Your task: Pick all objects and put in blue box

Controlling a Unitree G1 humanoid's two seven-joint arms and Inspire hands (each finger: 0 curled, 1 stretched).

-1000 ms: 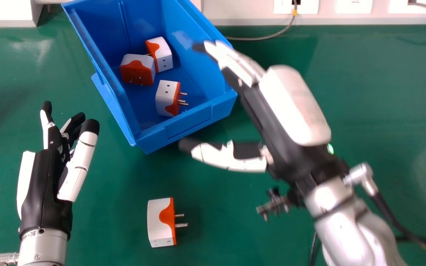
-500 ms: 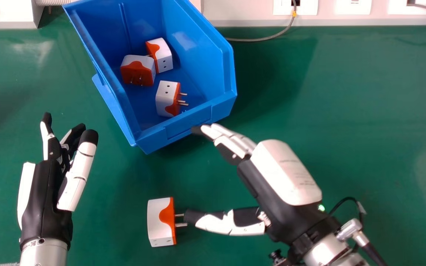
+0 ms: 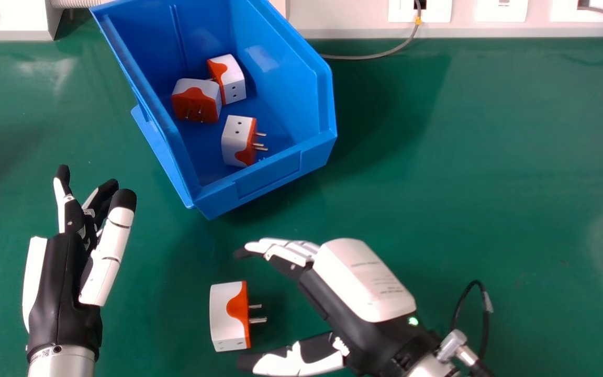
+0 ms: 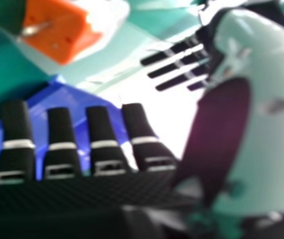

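No readable text (too small).

You're at lab or workshop bench, by look of it: plain green worktop [image 3: 490,157] before you, pale wall strip [image 3: 343,21] along far edge at twelve o'clock, white wall plates [image 3: 437,13] and grey cable [image 3: 354,57] toward one, ribbed hose [image 3: 74,3] at ten.

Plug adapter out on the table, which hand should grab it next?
Probably the right hand: its open fingers and thumb face the pin side of the plug adapter. The left hand is farther off.
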